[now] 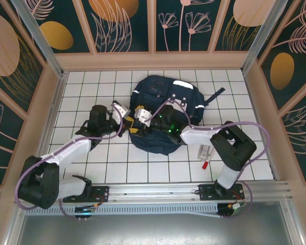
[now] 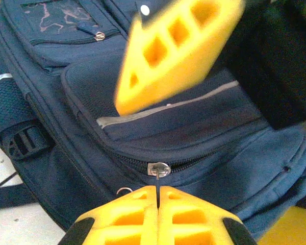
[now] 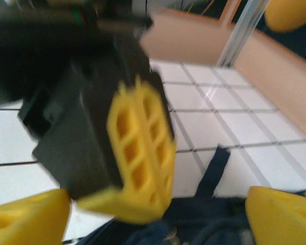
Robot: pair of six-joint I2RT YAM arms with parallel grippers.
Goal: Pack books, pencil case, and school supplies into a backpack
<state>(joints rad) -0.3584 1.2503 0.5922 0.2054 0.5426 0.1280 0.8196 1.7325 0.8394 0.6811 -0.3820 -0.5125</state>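
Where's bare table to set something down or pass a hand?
Free: far-left tiles between the side wall and the backpack; near strip between the left arm and right arm; far-right tiles past the strap. Crowded: backpack's near-left side, where both arms meet, and beside the right arm, where pen and packet lie.

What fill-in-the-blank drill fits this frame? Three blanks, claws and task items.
1. The left claw is ___ on the backpack's zipper pull.
2. The right claw has its fingers spread wide, so it is ___.
3. The pen lies on the table beside the ___ arm.
Missing words: shut; open; right.
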